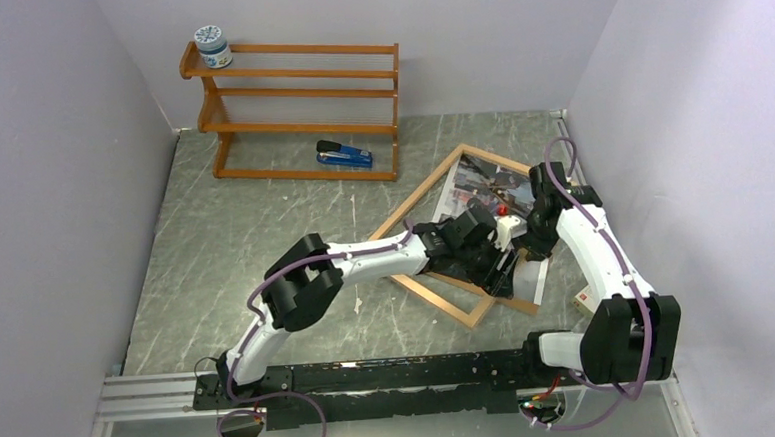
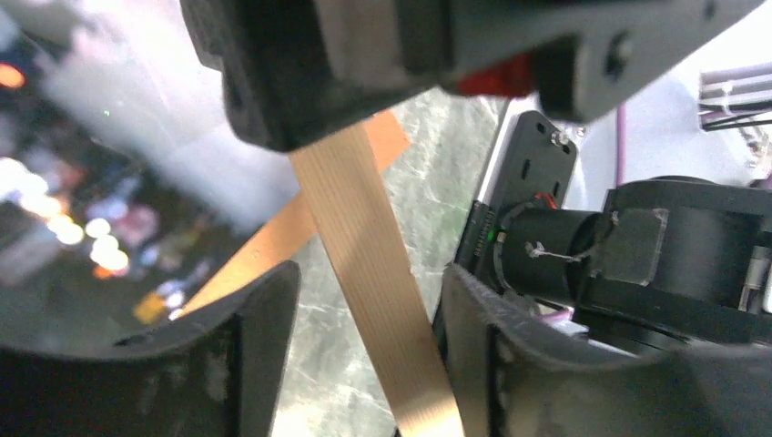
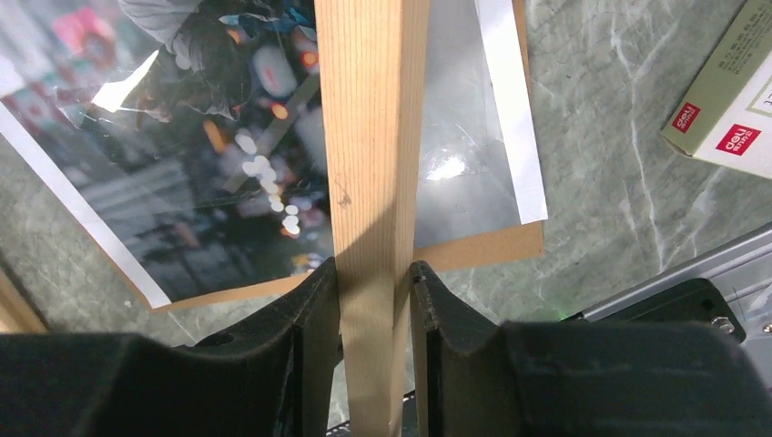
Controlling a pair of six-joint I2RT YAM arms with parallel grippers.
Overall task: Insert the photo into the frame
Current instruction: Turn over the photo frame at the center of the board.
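On the right side, right gripper (image 3: 373, 289) clenches the frame (image 3: 371, 137) by its rail, photo (image 3: 182, 173) flat underneath, skewed across it. Left gripper (image 2: 369, 296) straddles the rail, jaws apart, gripping nothing.

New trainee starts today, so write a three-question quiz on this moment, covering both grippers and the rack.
1. True or false: the right gripper is clamped on a rail of the frame.
2. Pick one: the left gripper is A) shut tight on the rail, B) open astride the rail, C) well away from the frame.
3. Short answer: what stands on the top shelf of the rack?

Key: 1 true; 2 B; 3 a jar.
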